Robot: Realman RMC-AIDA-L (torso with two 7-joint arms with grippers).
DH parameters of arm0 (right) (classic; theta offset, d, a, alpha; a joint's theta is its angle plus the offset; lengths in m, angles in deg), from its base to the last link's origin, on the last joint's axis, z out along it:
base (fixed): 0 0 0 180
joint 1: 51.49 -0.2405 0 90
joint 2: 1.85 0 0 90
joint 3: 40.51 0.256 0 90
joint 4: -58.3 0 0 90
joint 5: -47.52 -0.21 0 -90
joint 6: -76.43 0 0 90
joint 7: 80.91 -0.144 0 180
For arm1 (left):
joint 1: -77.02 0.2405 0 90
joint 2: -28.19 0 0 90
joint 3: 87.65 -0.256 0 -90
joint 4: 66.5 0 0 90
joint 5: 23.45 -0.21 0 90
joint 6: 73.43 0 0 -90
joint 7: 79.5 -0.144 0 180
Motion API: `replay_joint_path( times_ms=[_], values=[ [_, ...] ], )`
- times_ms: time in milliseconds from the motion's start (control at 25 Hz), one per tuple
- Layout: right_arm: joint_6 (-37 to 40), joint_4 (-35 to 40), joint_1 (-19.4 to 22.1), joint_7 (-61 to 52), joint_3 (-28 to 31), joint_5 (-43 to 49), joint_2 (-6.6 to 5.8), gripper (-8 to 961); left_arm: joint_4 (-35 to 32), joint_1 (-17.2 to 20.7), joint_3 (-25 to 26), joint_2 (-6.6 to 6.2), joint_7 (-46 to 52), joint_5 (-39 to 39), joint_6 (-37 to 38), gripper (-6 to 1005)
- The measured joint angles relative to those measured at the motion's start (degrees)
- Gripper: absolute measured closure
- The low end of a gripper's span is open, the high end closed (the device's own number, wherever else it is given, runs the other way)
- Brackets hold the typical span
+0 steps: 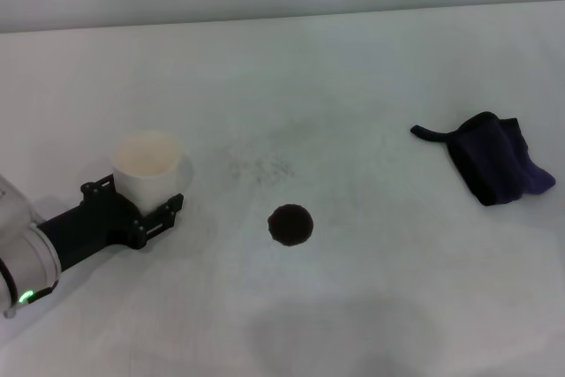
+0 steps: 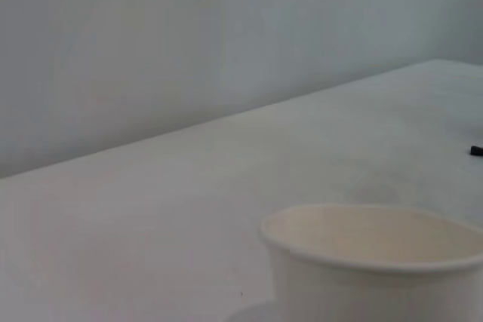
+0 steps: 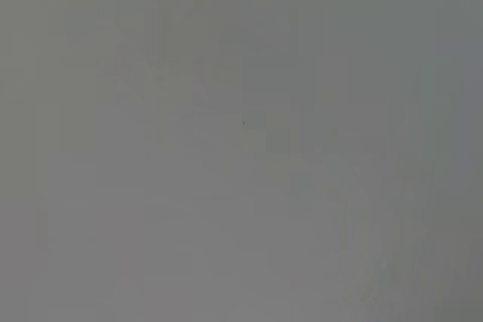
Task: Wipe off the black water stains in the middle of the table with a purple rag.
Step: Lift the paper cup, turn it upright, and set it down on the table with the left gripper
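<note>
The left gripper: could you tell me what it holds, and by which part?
The left gripper grips the paper cup around its lower wall.

**What I cannot make out from here**

My right wrist view is one flat grey field; I can pick out nothing in it. In the head view the left arm is cut by the frame's edge, and the left hand (image 1: 148, 209) has its fingers partly behind the paper cup (image 1: 147, 163), so their grip stays unclear to me. The left wrist view crops the cup (image 2: 377, 262) low down, and a tiny dark fleck (image 2: 476, 151) at the edge is too small to name
</note>
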Motion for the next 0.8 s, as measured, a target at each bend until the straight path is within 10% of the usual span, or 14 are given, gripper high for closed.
replay_joint_path(
  times_ms=[800],
  values=[
    [0.2, -0.5, -0.4, 0.3, 0.0, 0.0, -0.25, 442, 0.4, 1.8, 0.0, 0.13, -9.6, 5.4, -1.0, 323]
  ],
)
